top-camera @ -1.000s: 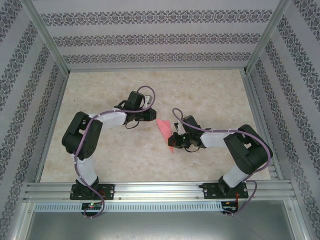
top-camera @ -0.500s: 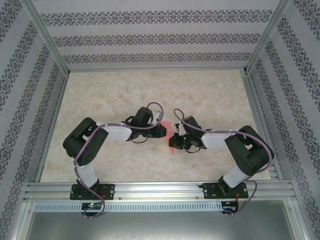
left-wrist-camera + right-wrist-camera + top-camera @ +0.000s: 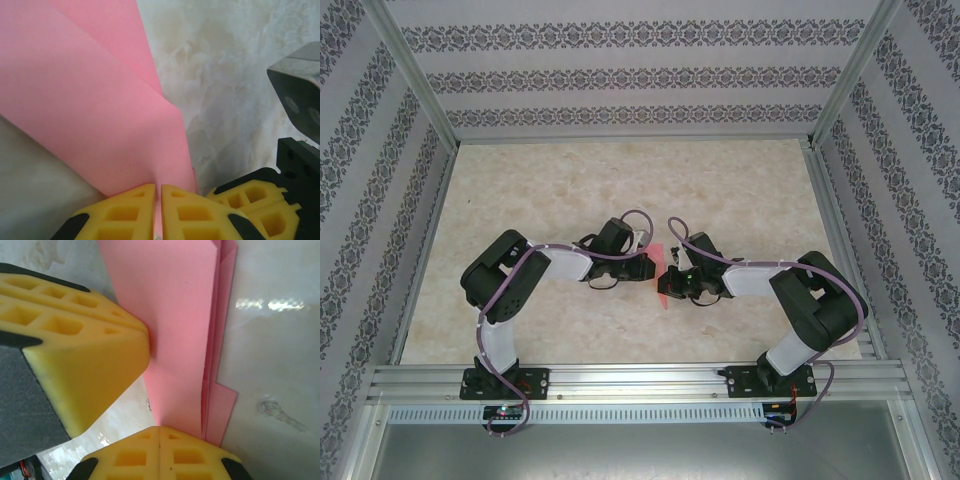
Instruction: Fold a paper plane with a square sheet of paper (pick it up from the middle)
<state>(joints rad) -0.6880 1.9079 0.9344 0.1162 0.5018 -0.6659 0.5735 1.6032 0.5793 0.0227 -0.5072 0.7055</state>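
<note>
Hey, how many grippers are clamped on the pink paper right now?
2. The left gripper is pinched shut on the folded pink paper near mid-table. The right gripper is pinched shut on the same paper, close beside the left one.

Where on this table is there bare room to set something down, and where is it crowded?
Bare: the far half of the table up to the back wall, and the near patch between the left arm's base and the right arm's base. Crowded: the centre, where the left gripper and right gripper both pinch the folded pink paper.
</note>
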